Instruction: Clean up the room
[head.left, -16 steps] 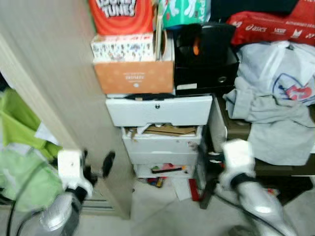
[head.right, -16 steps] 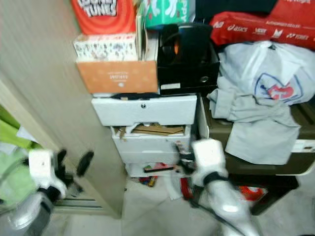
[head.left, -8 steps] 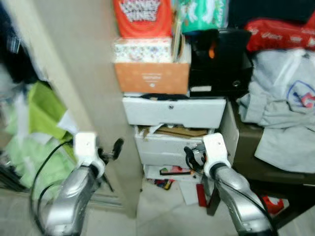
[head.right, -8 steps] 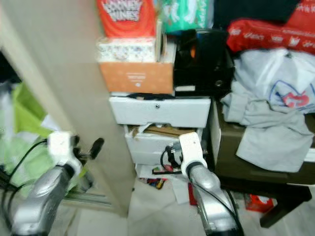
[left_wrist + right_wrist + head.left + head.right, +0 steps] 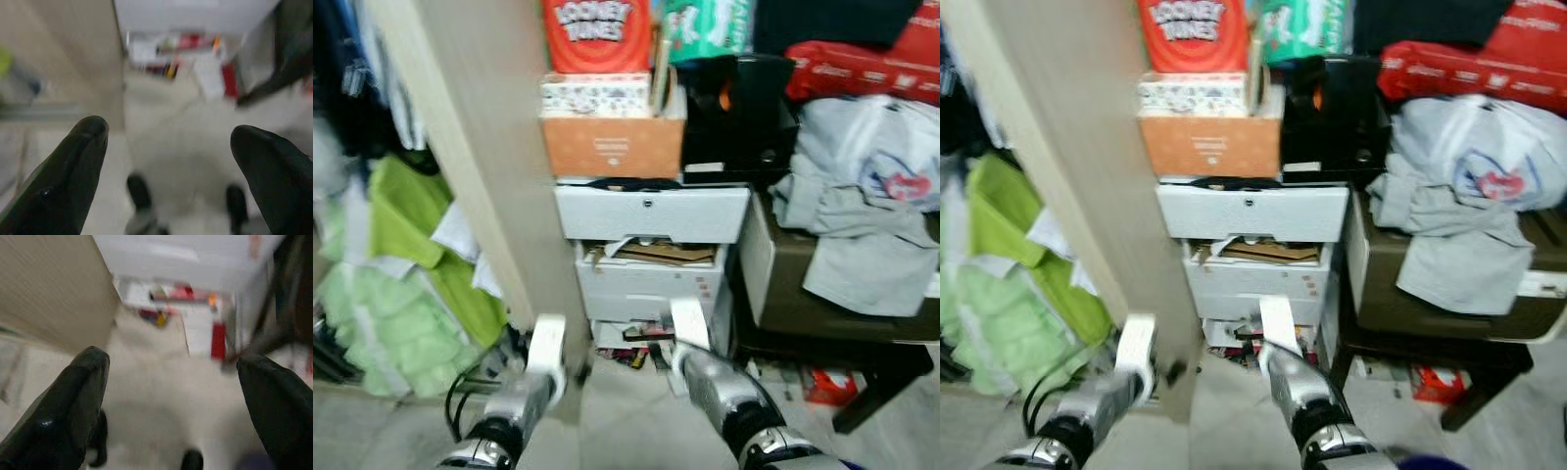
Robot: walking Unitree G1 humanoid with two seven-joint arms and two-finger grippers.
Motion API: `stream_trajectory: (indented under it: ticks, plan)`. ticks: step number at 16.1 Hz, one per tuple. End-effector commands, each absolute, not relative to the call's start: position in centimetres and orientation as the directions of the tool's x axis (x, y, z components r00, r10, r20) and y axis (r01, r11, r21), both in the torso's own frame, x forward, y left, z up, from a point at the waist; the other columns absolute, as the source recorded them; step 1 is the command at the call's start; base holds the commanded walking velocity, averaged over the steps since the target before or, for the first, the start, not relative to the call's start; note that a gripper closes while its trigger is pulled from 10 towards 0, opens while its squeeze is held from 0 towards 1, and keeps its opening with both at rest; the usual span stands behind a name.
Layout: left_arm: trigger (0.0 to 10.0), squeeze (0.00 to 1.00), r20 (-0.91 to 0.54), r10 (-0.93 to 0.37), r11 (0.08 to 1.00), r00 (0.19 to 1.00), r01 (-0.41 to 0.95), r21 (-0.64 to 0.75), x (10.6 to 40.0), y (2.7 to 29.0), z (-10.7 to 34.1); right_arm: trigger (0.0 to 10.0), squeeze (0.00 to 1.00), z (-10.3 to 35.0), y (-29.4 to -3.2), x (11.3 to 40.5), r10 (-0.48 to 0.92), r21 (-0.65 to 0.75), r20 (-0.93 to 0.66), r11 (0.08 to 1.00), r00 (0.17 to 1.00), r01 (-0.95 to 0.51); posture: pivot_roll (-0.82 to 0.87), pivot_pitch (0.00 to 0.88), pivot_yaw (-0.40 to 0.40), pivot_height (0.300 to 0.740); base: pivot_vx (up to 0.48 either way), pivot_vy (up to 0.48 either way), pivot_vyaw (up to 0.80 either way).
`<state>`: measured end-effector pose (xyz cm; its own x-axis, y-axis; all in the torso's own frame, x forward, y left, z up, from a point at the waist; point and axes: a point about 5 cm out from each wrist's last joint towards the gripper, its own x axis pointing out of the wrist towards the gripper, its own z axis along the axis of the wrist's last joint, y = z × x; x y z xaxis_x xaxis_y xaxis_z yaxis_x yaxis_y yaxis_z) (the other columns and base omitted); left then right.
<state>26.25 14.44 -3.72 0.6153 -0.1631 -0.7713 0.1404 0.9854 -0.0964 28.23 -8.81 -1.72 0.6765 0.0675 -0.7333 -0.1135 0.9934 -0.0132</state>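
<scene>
Floor clutter [image 5: 641,354] (red/yellow bits, papers) at foot of white drawer unit [image 5: 651,269], 12 o'clock from both pincers, just ahead. Right pincer [image 5: 171,396] nearer, fingers spread, empty. Left pincer [image 5: 166,161] also spread, empty, by wooden panel [image 5: 489,147]. Clothes pile [image 5: 862,206] at 2 o'clock.

Head eyes look down at drawers [image 5: 651,250]; wrist views face floor [image 5: 171,147].
</scene>
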Motion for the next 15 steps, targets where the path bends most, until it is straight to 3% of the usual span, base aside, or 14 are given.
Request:
stream_trajectory:
  ticks: [1, 3, 5, 8, 11, 15]
  plan:
    - [10.0, 0.00, -0.824, -0.073, 0.997, 0.562, 0.072, -0.040, 25.3, 16.1, -4.5, 10.0, 0.00, -2.7, -9.1, 27.3, 0.044, -0.067, -0.760, 0.987, 0.649, -0.145, -0.22, 0.000, 0.066, 0.740, 0.000, 0.000, 0.00]
    - [10.0, 0.00, -0.815, -0.073, 0.997, 0.574, 0.039, -0.062, 25.8, 16.2, -4.2, 10.0, 0.00, -4.1, -9.7, 25.7, 0.040, -0.056, -0.811, 0.988, 0.583, -0.146, -0.22, 0.000, 0.067, 0.740, 0.000, 0.000, 0.00]
    - [10.0, 0.00, -0.846, -0.049, 0.999, 0.531, 0.014, -0.049, 25.0, 16.4, -4.8, 10.0, 0.00, -3.9, -9.6, 26.0, 0.050, -0.057, -0.807, 0.985, 0.588, -0.162, -0.23, 0.000, 0.070, 0.740, 0.000, 0.000, 0.00]
    - [10.0, 0.00, -0.871, -0.050, 0.995, 0.490, 0.097, -0.003, 24.5, 15.9, -5.2, 10.0, 0.00, -4.3, -9.7, 25.6, 0.053, -0.066, -0.822, 0.980, 0.567, -0.187, -0.24, 0.000, 0.079, 0.740, 0.000, 0.000, 0.00]
    - [10.0, 0.00, -0.883, -0.008, 1.000, 0.469, 0.021, 0.003, 24.3, 16.4, -5.3, 10.0, 0.00, -4.3, -9.5, 25.6, 0.066, -0.080, -0.825, 0.970, 0.561, -0.232, -0.24, 0.000, 0.078, 0.740, 0.000, 0.000, 0.00]
    - [10.0, 0.00, -0.889, 0.009, 1.000, 0.457, 0.019, 0.020, 24.4, 16.5, -5.2, 10.0, 0.00, -4.0, -9.0, 25.9, 0.104, -0.085, -0.818, 0.951, 0.565, -0.298, -0.24, 0.000, 0.068, 0.740, 0.000, 0.000, 0.75]
